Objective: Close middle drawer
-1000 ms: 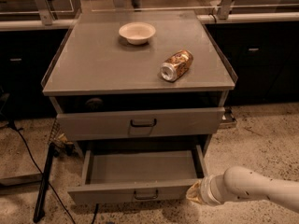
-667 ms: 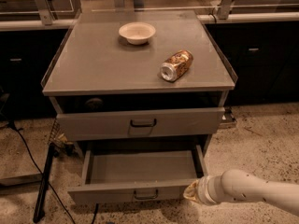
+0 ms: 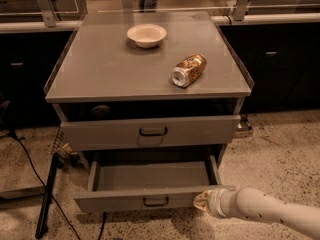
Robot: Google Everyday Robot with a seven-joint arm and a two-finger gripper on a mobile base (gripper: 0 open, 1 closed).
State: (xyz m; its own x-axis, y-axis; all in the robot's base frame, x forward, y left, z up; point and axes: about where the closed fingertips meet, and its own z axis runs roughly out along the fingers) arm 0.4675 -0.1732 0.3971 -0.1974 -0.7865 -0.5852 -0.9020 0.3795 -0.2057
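Observation:
The middle drawer [image 3: 120, 200] is a shallow grey tray pulled well out of the grey cabinet, low in the camera view. Its flat front carries a small dark loop handle [image 3: 156, 202] at the centre, and the tray [image 3: 152, 176] is empty. My gripper [image 3: 201, 202], on a white arm [image 3: 270, 213] coming in from the lower right, is at the right end of the drawer front and looks to be touching it. The taller, wider grey drawer front [image 3: 150, 132] sits above it, sticking out slightly.
On the cabinet top [image 3: 100, 74] a white bowl [image 3: 146, 35] stands at the back and a can [image 3: 188, 70] lies on its side at the right. A dark stand and cables [image 3: 47, 194] are on the floor to the left. Dark counters run behind.
My gripper has edged a little left and up against the right end of the middle drawer's front. The drawer looks a little less open than before.

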